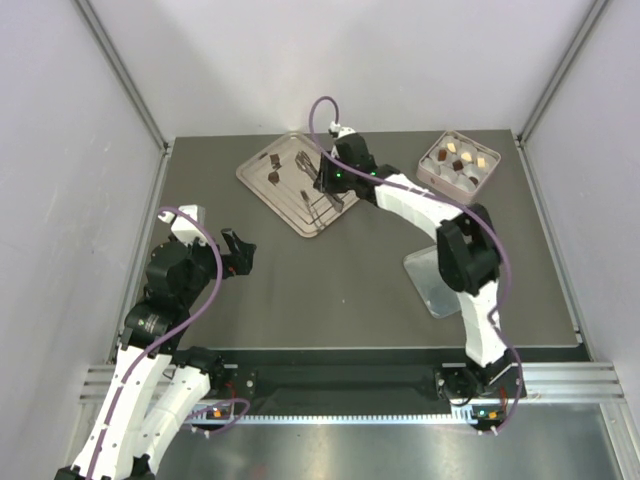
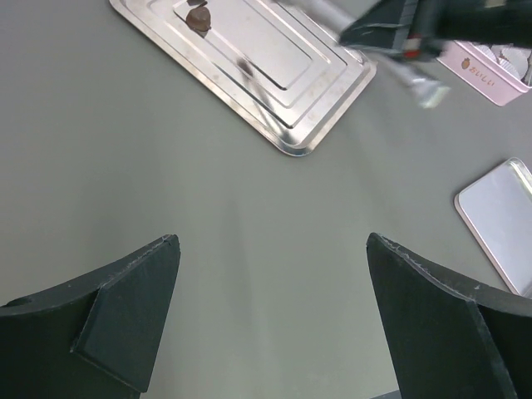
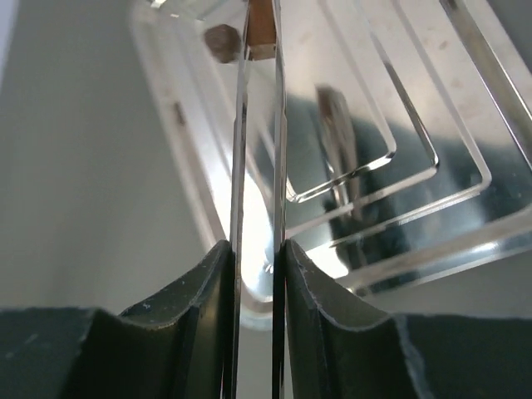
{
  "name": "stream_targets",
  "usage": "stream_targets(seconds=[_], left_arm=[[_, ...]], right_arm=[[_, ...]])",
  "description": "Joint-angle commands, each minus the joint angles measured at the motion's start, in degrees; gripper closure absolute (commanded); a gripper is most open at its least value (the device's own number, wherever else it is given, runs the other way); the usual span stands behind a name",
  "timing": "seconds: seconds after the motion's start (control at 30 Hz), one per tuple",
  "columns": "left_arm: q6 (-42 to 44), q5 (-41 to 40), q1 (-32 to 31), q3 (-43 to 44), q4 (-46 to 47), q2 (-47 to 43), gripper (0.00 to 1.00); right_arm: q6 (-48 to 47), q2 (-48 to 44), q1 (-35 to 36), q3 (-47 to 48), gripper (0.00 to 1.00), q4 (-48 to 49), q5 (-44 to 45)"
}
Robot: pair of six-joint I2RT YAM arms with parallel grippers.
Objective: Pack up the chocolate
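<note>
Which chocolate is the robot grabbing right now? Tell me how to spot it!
Find the shiny tray at the back of the table. Over it the right hand holds thin metal tweezers, and the chocolate sits between their tips. It's light brown and squarish; the other piece beside it is darker, rounder and lies loose on the tray.

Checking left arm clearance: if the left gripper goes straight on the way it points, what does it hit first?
The left gripper, open, points forward and down, so probably bare table first. On a flatter line it would meet the tray's near corner. Depth is unclear.
</note>
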Motion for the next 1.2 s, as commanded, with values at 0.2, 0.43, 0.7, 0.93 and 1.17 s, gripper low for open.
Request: stream_targets(seconds=[0.2, 0.43, 0.7, 0.93, 1.17], left_arm=[[-0.09, 0.3, 0.15, -0.02, 3.26, 0.35, 0.01], [-0.09, 0.74, 0.15, -0.11, 3.43, 0.44, 0.01], [-0.09, 0.92, 0.15, -0.11, 3.52, 0.62, 0.01], [-0.09, 0.83, 0.15, -0.11, 3.43, 0.97, 0.01], [-0.09, 0.83, 0.15, -0.11, 3.43, 0.97, 0.01]], right_arm=[[-5.95, -27.39, -4.64, -19.72, 0.73, 2.06, -1.98], [-9.65, -38.56, -13.7, -31.06, 0.73, -1.99, 3.72], [-11.32, -41.21, -27.24, -34.76, 0.73, -6.82, 8.48], [-10.97, -40.94, -32.16, -35.82, 0.73, -8.84, 13.05], [-11.06, -40.07, -33.57, -37.05, 0.72, -9.37, 17.36]])
